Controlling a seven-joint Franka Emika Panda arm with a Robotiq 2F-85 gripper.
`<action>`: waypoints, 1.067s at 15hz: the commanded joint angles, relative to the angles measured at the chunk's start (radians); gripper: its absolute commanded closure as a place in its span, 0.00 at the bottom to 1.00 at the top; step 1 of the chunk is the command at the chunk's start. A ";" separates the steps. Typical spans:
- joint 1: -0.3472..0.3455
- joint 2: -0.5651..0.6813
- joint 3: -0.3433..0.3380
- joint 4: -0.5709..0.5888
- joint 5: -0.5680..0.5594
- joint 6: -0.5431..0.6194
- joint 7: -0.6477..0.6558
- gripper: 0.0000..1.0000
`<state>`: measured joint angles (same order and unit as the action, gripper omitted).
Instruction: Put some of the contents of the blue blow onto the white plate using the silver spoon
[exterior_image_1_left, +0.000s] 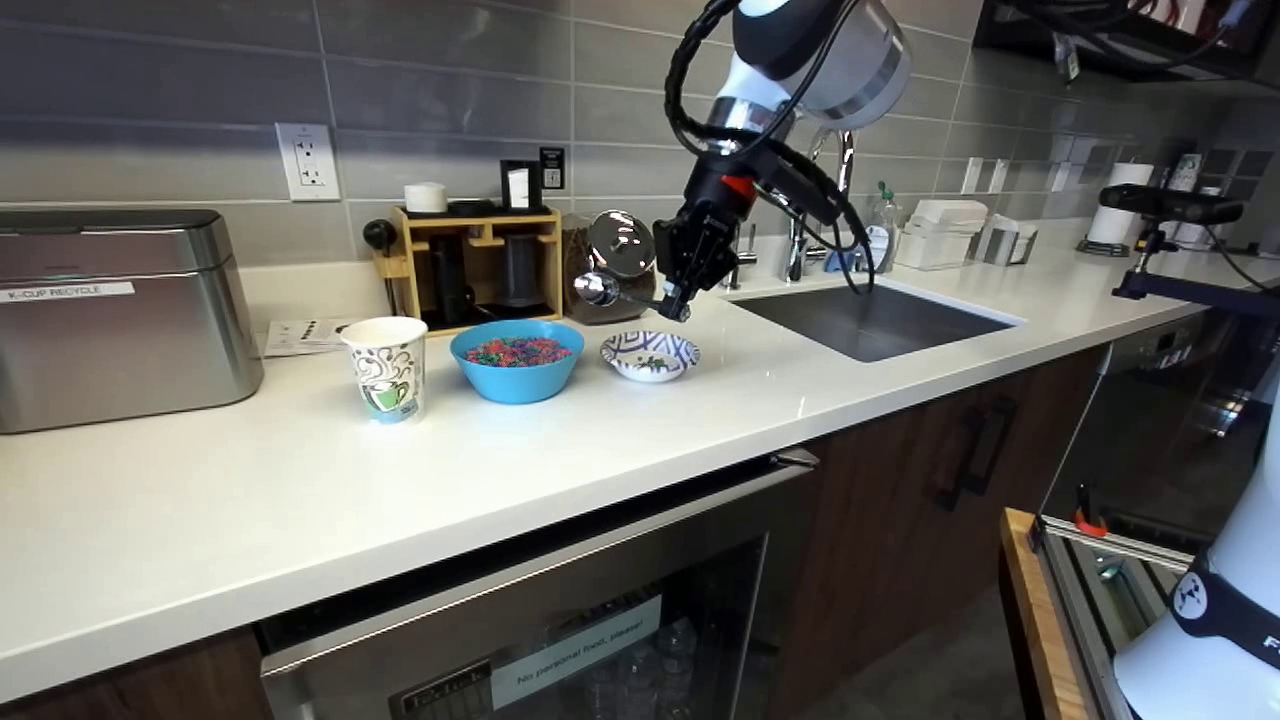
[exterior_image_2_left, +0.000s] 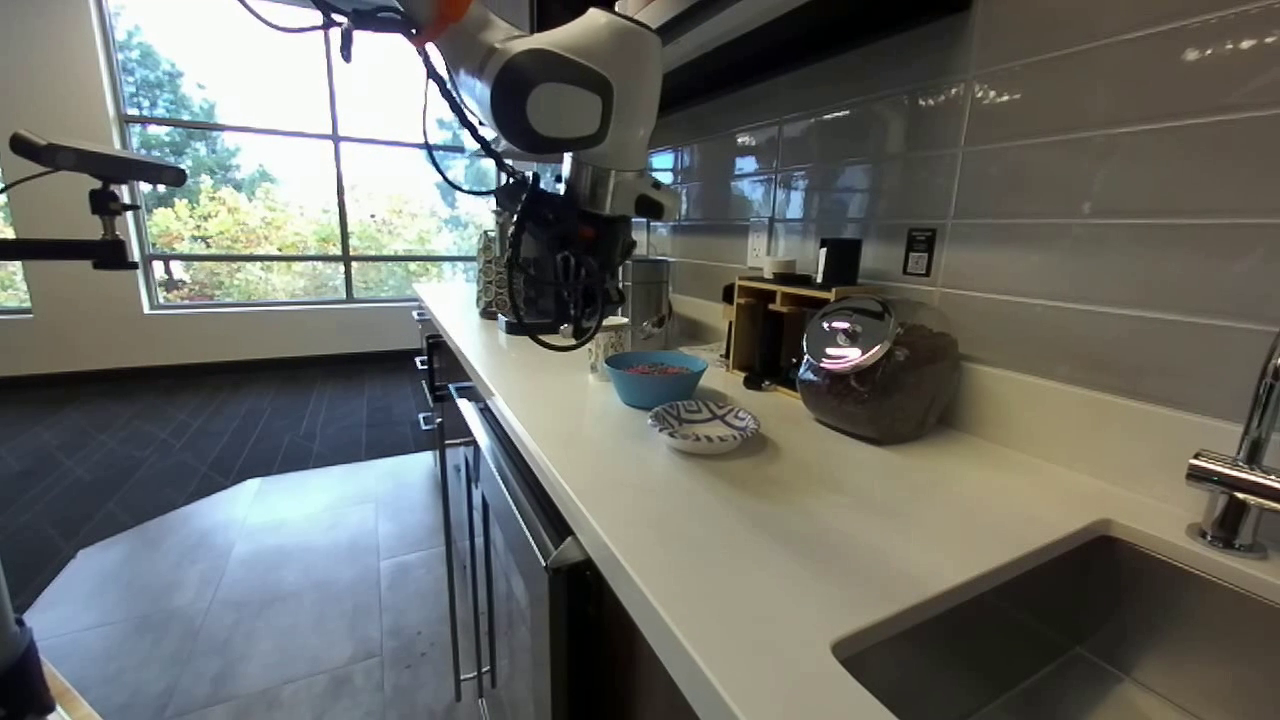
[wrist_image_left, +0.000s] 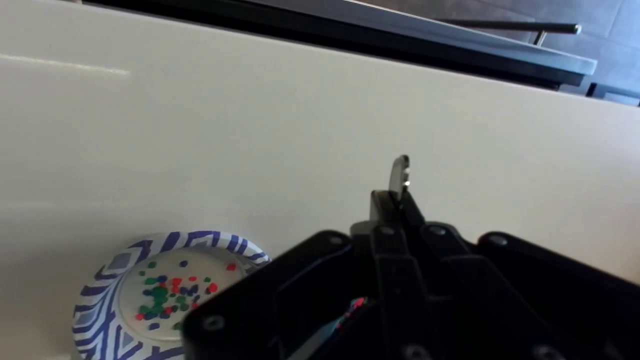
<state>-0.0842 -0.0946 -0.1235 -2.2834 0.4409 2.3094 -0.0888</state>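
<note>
The silver spoon (exterior_image_1_left: 597, 289) is held in the air, its round bowl end pointing away from my gripper (exterior_image_1_left: 672, 308), above and between the blue bowl and the plate. In the wrist view my fingertips (wrist_image_left: 397, 206) are shut on its handle, whose end (wrist_image_left: 398, 175) sticks out past them. The blue bowl (exterior_image_1_left: 515, 384) holds many small coloured pieces; it also shows in an exterior view (exterior_image_2_left: 655, 391). The white plate with blue pattern (exterior_image_1_left: 622, 347) sits beside it, below my gripper. In the wrist view the plate (wrist_image_left: 97, 300) bears several red, green and blue pieces. I cannot tell whether the spoon holds anything.
A paper cup (exterior_image_1_left: 388, 378) stands beside the blue bowl. A glass jar (exterior_image_1_left: 622, 250) and a wooden rack (exterior_image_1_left: 480, 318) stand behind, near the wall. A sink (exterior_image_1_left: 870, 325) with a faucet lies past the plate. A metal recycle bin (exterior_image_1_left: 120, 330) stands at the far end.
</note>
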 joint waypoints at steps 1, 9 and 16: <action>-0.001 0.095 0.006 0.113 -0.096 -0.087 -0.026 0.99; 0.005 0.244 0.017 0.335 -0.336 -0.181 0.164 0.99; 0.027 0.362 0.032 0.482 -0.416 -0.273 0.233 0.99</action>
<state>-0.0676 0.2030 -0.0989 -1.8851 0.0686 2.1065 0.1054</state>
